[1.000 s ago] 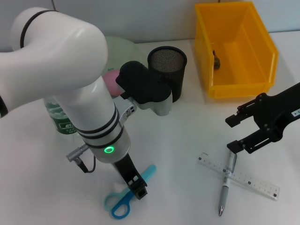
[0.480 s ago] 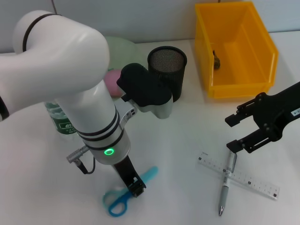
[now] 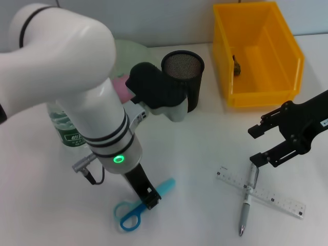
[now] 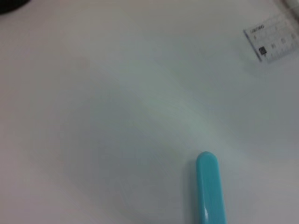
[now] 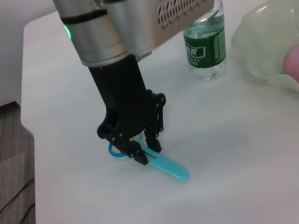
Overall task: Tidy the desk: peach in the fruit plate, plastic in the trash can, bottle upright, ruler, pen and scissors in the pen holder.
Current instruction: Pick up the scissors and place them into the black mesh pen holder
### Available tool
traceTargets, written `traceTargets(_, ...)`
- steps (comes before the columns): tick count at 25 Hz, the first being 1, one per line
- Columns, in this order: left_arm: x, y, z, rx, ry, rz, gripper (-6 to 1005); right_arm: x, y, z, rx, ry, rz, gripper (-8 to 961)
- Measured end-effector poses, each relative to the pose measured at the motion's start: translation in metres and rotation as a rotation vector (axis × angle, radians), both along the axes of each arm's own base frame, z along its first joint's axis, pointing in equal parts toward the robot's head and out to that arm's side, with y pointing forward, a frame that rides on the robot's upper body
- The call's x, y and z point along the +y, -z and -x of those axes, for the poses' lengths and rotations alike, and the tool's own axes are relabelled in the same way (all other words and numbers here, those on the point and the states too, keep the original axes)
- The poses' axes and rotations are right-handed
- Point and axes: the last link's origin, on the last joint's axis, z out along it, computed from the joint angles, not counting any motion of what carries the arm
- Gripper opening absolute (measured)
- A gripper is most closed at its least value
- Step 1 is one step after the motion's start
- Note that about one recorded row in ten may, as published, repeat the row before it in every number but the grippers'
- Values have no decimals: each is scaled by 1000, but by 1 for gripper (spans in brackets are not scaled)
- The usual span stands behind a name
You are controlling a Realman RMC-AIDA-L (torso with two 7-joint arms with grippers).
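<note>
- Head view: left gripper (image 3: 149, 199) is down on the blue scissors (image 3: 137, 211), fingers pinching them just ahead of the handle loops; scissors lie flat on the white desk (image 3: 195, 154), near its front edge. Right gripper (image 3: 260, 145) hovers over the pen (image 3: 247, 197), fingers spread, holding nothing. Pen lies across the clear ruler (image 3: 261, 191), both flat on desk, well apart from the mesh pen holder (image 3: 183, 78).
- Progress, my read: peach (image 3: 121, 87) sits pink in the pale green fruit plate (image 3: 130, 51), so done. Bottle (image 3: 64, 128) stands upright w/ green label, done. Something small and dark lies in the yellow bin (image 3: 256, 56), likely the plastic in the trash can, can't tell for sure. Left to do: scissors, pen, ruler into holder; none is in yet.
- Left wrist view: mostly bare white desk; blue scissors tip (image 4: 209, 184) pokes in, ruler corner (image 4: 273, 41) far off. Own fingers not shown.
- Right wrist view: left gripper (image 5: 142, 149) closed on scissors (image 5: 161, 164), blade end sticking out past the fingers, handle loop behind. Bottle (image 5: 205, 46) upright beside fruit plate (image 5: 261, 51). Desk smooth, matte white; grey carpet floor beyond its edge.
</note>
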Motion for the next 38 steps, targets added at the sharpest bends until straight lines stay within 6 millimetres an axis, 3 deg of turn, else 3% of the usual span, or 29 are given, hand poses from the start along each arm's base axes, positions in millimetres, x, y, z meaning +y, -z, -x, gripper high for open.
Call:
traceTargets(9,8,-20,-7,-68,-72,0,239,0,-10,-5,-11,9,-24,724)
traceTargets(18,9,-41,-11,-258,-173,28,239,1,-28,-14,-30,43,-92,721)
traceTargets(24,7,-55,-14,-458,-210,57,239,1,-41,-19,-45,57,-143,720)
traceTargets(26,5,-63,-11,-599,-220,67,239,1,-42,-20,-50,62,-150,719)
traceTargets(30,4,-65,-10,-655,-215,75,239,0,-44,-22,-60,70,-153,718)
traceTargets(31,-1,-71,-13,-798,-190,95,239,0,-43,-22,-62,72,-152,718)
traceTargets(36,-2,-81,-13,-962,-167,90,238,0,-40,-22,-60,74,-149,717)
traceTargets(38,2,-91,-6,-1149,-166,48,238,0,-39,-22,-58,76,-147,716)
